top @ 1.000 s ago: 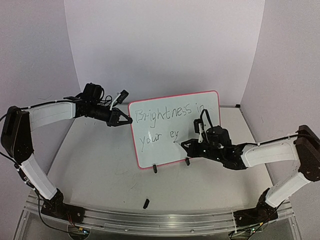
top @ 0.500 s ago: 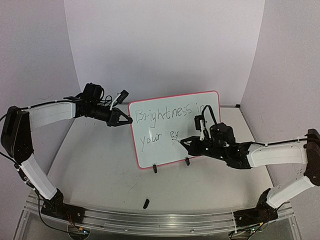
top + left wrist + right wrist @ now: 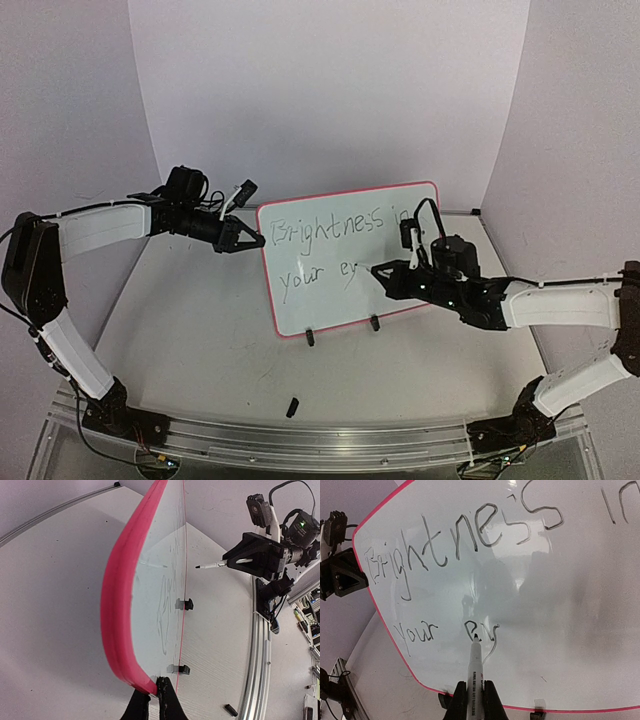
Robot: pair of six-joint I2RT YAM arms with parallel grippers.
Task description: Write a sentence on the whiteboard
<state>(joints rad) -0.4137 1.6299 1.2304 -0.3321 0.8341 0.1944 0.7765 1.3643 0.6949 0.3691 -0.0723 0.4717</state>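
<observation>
1. Top view: white table, pale walls. The left gripper is closed on the upright whiteboard at its upper-left edge. The right gripper faces the board.
2. Left wrist view: this gripper pinches the red frame, and the board extends away ahead.
3. Right wrist view: this gripper is clamped on a marker. The tip, just ahead, is at the sentence, which reads "Brightness in / your ey".

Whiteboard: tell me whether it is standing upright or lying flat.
Upright. The whiteboard stands on its two black clip feet, with the left gripper shut on its red frame edge.
</observation>
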